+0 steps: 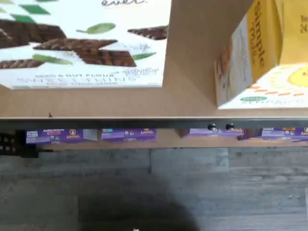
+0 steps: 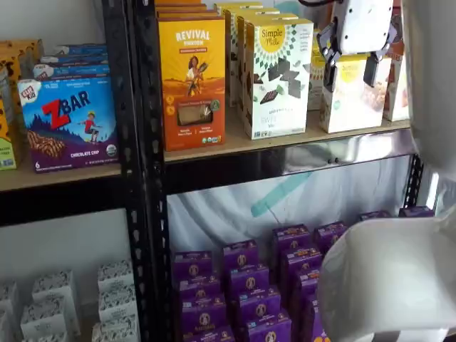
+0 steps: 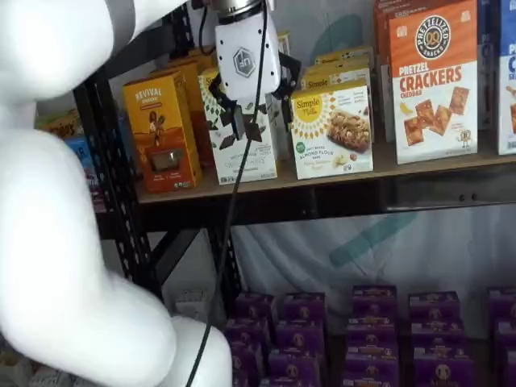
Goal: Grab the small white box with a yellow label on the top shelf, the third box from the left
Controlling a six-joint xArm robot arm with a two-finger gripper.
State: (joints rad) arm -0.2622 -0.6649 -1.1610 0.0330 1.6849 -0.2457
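A tall white box with dark chocolate shapes stands beside an orange Revival box. An orange crackers box stands further along. A ZBAR box occupies the neighbouring bay. Purple boxes fill the lower level.

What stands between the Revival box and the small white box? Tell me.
The taller white box with chocolate shapes, just left of the small white box, in both shelf views.
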